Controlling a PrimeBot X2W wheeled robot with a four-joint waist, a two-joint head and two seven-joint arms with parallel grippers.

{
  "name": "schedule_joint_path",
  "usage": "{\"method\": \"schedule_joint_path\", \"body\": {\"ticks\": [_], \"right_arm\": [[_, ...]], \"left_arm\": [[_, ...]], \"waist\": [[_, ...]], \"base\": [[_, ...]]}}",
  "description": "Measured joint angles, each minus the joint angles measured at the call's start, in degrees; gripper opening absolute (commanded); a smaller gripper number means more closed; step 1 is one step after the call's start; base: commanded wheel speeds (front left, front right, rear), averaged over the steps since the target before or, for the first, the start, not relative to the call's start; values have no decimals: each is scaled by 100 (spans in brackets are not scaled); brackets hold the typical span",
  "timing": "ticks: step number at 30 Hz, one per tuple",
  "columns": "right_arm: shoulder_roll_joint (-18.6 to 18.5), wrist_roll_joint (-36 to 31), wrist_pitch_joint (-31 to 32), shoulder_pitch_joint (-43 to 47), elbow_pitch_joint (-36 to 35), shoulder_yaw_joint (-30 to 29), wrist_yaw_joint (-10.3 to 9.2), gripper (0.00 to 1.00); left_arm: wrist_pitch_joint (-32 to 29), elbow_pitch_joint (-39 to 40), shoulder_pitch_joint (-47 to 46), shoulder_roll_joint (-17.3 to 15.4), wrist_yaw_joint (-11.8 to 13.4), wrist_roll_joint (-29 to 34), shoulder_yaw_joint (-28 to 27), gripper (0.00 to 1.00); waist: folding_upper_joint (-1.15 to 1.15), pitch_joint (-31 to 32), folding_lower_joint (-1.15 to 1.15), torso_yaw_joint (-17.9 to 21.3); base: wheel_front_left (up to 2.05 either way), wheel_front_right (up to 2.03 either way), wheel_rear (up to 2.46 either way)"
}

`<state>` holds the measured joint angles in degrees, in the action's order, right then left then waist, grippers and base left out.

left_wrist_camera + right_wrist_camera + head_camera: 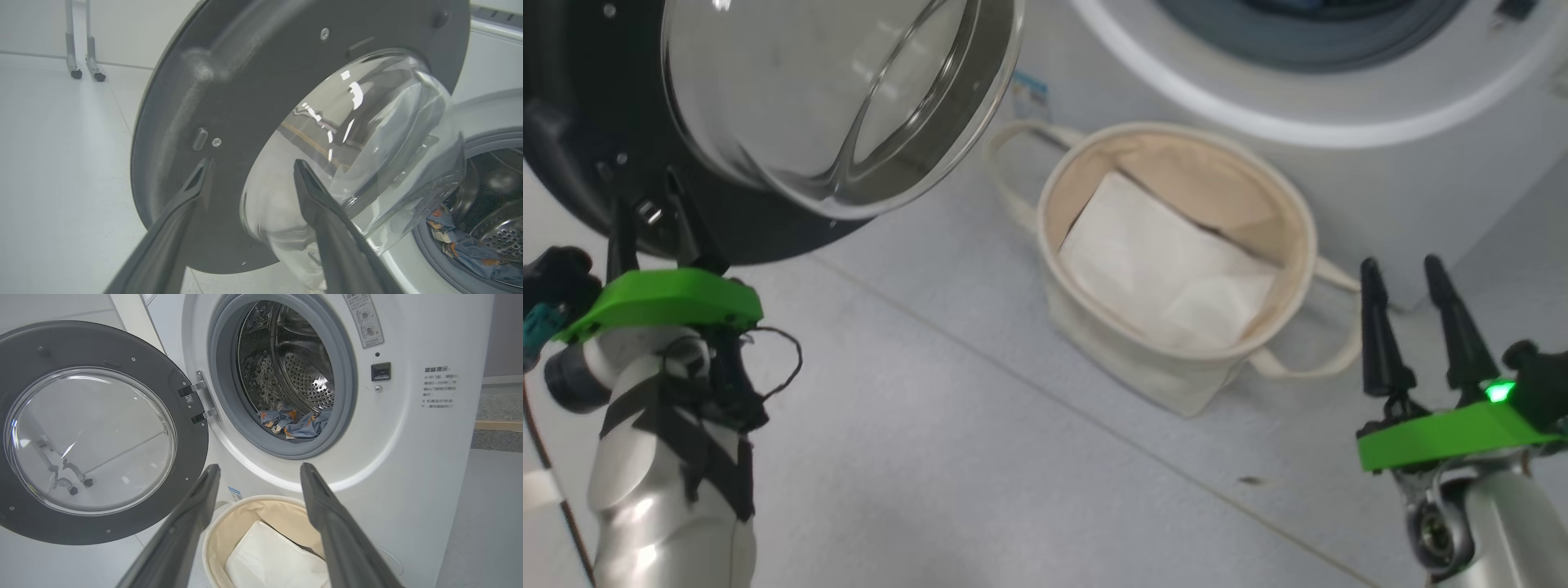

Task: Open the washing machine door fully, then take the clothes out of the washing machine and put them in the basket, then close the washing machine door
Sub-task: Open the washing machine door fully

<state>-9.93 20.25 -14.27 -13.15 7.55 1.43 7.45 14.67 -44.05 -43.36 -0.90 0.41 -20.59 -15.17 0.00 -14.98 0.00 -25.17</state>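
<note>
Left tool [654,235] and right tool [1403,282] both point up the head view, fingers spread wide, both empty

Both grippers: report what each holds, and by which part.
Nothing is held. The left gripper stands open before the inner face of the washing machine door; the right gripper is open and empty near the basket.

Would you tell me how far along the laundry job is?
Done: the washing machine door stands wide open. In hand: nothing; left pincer and right pincer are open, empty. Left: the clothes lie in the washing machine; the basket holds a white sheet; closing comes last.
</note>
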Motion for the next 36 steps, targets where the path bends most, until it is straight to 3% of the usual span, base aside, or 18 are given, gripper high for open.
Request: {"method": "schedule_joint_path", "body": {"ticks": [6,12,21,30,36], "right_arm": [[341,0,-2,218,165,11,0,100],[528,-44,-2,403,224,143,0,100],[581,-93,-2,555,307,152,0,100],[586,-159,-2,554,388,148,0,100],[584,-158,-2,547,460,81,0,100]], "left_arm": [[0,513,492,-59,-388,185,-4,100],[0,758,1450,-154,-700,213,241,100],[-10,1344,2127,-676,-750,142,1112,100],[-620,1927,2694,-1280,-756,-719,2009,100],[-700,2141,2991,-1508,-749,-883,2069,100]], "waist": [[0,611,0,427],[0,1045,0,1120],[0,1447,0,2116],[0,1651,0,3063],[0,1699,-1,3509]], "base": [[0,0,0],[0,0,0],[0,0,0],[0,0,0],[0,0,0]]}}
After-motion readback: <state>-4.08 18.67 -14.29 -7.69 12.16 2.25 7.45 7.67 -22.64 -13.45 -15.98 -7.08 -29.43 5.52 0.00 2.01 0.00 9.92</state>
